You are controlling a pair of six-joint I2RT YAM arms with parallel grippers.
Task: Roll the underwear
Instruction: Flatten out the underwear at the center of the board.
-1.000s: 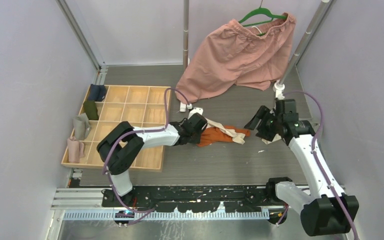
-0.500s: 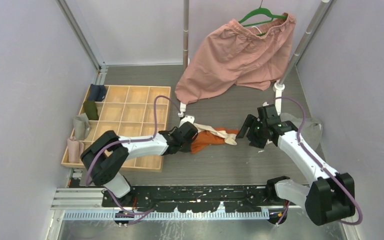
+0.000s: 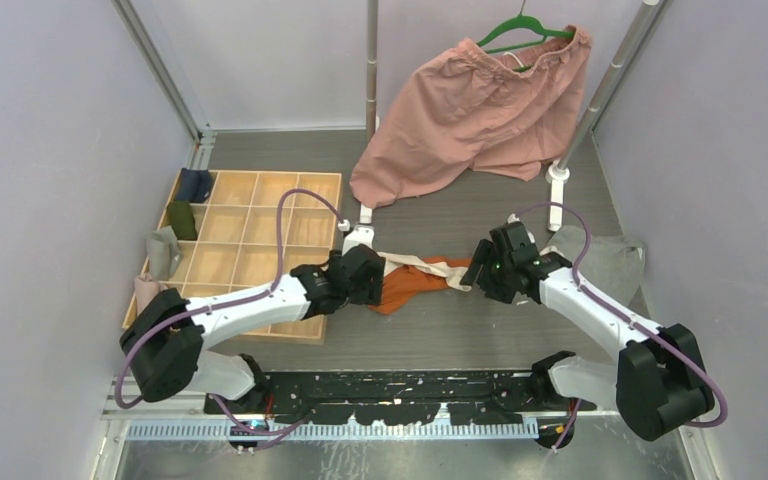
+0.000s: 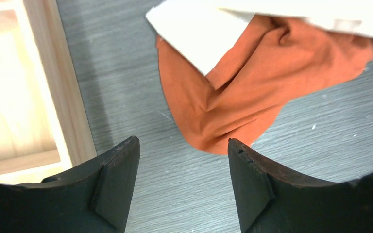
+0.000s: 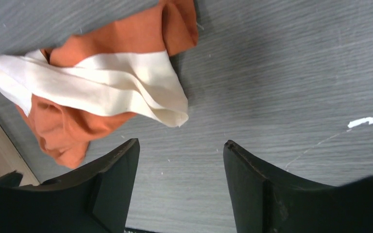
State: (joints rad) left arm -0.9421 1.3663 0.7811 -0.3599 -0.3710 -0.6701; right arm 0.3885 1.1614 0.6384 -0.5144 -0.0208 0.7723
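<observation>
Top external: wooden tray (image 3: pixel 260 215) is lying at nine o'clock, pink shorts (image 3: pixel 470 115) hanging at twelve. Centrally, rust-orange underwear (image 3: pixel 412 284) is lying crumpled between left gripper (image 3: pixel 376 283) and right gripper (image 3: pixel 473 274), both gaping empty.

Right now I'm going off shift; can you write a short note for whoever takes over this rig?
Left hand: open, empty, at the left end of the rust-orange cloth underwear with cream trim.
Right hand: open, empty, at its cream-trim end.
That garment lies crumpled on the grey table between them.
The grey cloth underwear lies at the table's right edge.
Done: four rolled, in the tray's left compartments.
Left: roll both.
</observation>
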